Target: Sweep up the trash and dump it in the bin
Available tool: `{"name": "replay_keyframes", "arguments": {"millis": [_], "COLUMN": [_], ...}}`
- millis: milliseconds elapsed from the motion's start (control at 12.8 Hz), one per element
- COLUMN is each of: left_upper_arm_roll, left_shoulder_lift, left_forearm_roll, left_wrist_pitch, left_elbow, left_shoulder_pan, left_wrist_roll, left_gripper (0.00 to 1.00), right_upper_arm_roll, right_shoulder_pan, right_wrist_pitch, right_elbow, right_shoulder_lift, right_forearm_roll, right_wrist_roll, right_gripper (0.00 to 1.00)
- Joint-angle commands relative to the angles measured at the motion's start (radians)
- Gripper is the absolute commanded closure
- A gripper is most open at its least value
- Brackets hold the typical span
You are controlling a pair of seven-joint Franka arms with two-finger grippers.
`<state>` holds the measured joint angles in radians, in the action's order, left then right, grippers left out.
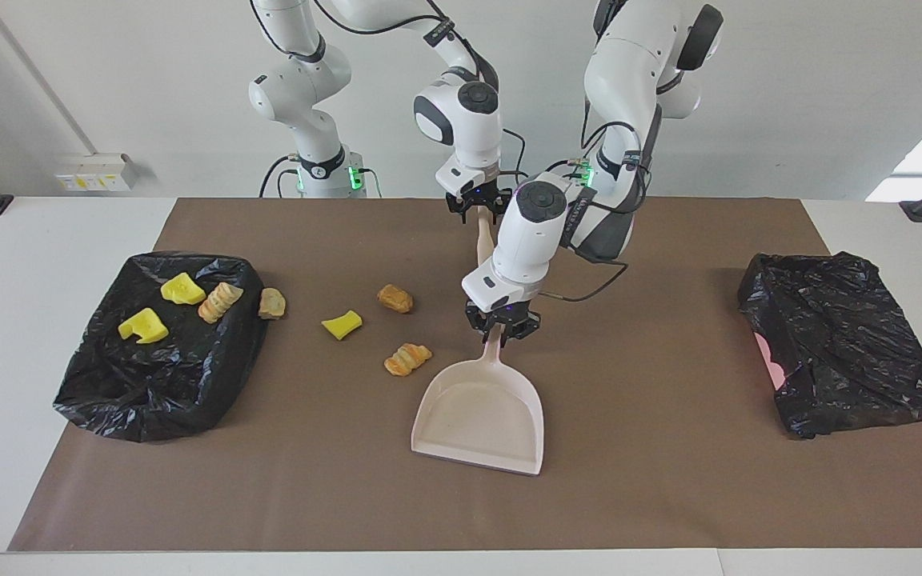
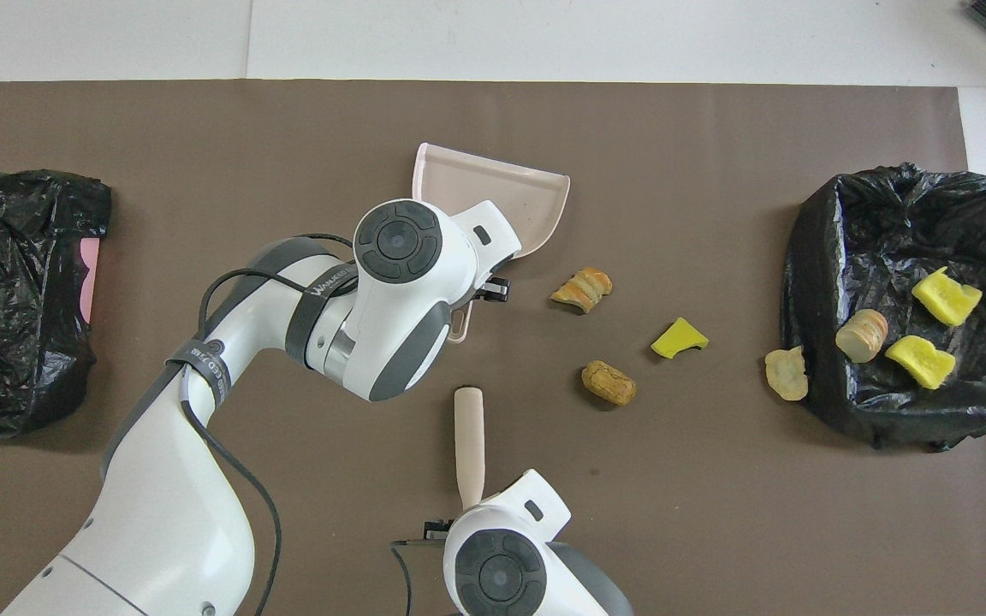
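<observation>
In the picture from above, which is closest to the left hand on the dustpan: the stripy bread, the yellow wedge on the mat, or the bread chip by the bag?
From the left hand:
1. Stripy bread, beside the dustpan.
2. Yellow wedge, mid-mat.
3. Bread chip, against the black bag.

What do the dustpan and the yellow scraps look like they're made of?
Dustpan: looks like rigid moulded plastic, smooth pale beige with a slight sheen, held by the left gripper. Yellow scraps, like the loose one: probably foam or sponge, matte, with cut edges.
</observation>
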<state>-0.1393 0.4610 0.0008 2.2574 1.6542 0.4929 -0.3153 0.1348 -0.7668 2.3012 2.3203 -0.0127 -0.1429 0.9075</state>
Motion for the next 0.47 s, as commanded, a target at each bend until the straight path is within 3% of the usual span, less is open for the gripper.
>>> {"name": "replay_keyframes", "arguments": {"millis": [0, 78, 157, 235, 392], "left_upper_arm_roll": [0.015, 0.015, 0.015, 0.017, 0.021], "left_shoulder_lift": [-0.041, -0.064, -0.083, -0.108, -0.142], "left_forearm_roll": [0.074, 0.080, 0.079, 0.079, 0.079], "left_wrist_pitch": [-0.060, -0.102, -0.137, -0.186, -0.232], "left_elbow": [-0.013, -0.011, -0.011, -0.013, -0.013], "left_shoulder_pan": [0.000, -0.020, -0.037, -0.046, -0.089], "left_wrist_roll": [0.054, 0.111, 0.212, 0.326, 0.487], "left_gripper": [1.00, 1.00, 1.00, 1.00, 1.00], "right_upper_arm_roll": [0.005, 0.005, 0.005, 0.006, 0.006], "right_shoulder_pan": [0.012, 0.012, 0.012, 0.012, 0.012], "right_wrist_pitch": [0.029, 0.027, 0.026, 0.021, 0.012], "right_elbow": [0.004, -0.005, -0.012, -0.019, -0.024], "right_shoulder_lift": [-0.007, -0.010, -0.013, -0.016, -0.016], "right_forearm_roll": [-0.021, -0.020, -0.020, -0.021, -0.020], "right_wrist_roll": [-0.016, -0.019, -0.016, -0.016, -0.009], "right_gripper": [0.44, 0.73, 0.95, 1.00, 1.00]}}
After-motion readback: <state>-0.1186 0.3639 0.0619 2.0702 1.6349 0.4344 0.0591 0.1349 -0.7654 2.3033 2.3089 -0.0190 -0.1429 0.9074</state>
